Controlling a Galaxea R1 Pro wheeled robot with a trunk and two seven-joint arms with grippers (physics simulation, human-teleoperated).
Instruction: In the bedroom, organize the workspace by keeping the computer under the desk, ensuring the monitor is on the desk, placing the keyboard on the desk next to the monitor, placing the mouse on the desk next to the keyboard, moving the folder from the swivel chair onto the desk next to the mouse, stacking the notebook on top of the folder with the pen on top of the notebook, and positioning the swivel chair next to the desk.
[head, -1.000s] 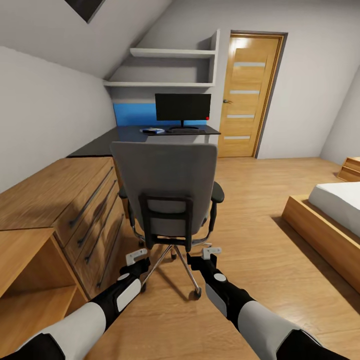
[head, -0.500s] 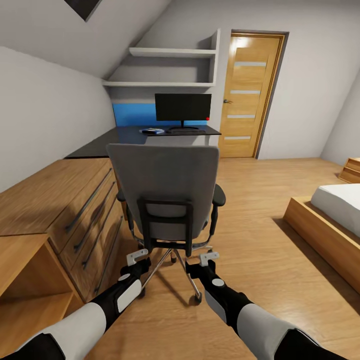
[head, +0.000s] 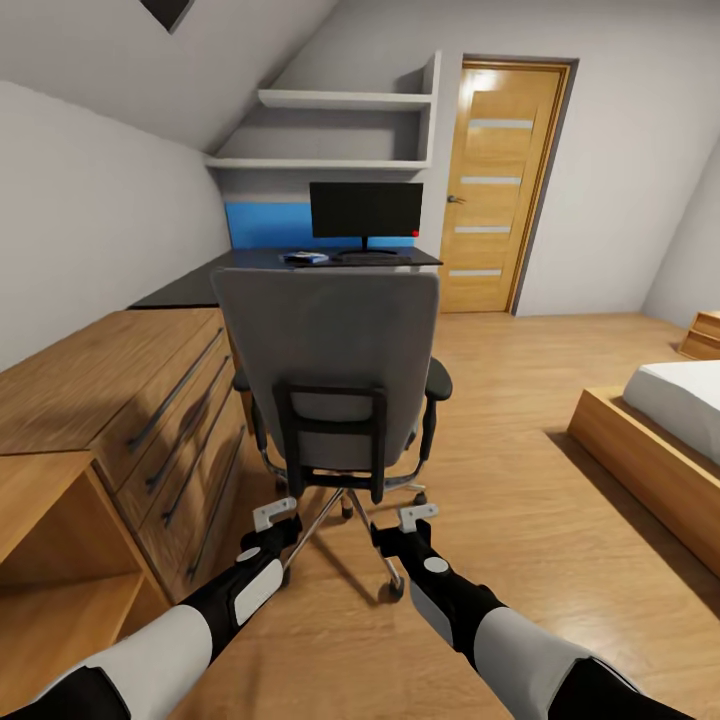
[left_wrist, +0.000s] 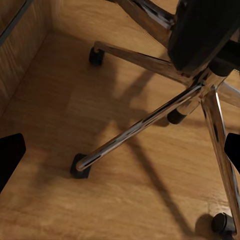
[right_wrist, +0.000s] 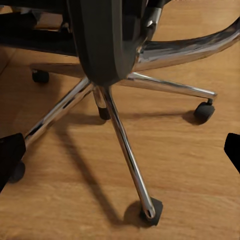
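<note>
Head view: my left claw (head: 273, 517) and right claw (head: 419, 514) released behind swivel chair (head: 330, 350); next, nudge it toward surface (head: 250, 268).

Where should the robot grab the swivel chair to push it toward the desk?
Grip the swivel chair by the side edges of its upright backrest, coming from behind, where the robot stands. The back faces the robot, and the desk lies straight beyond, so a forward push should roll it there.
</note>
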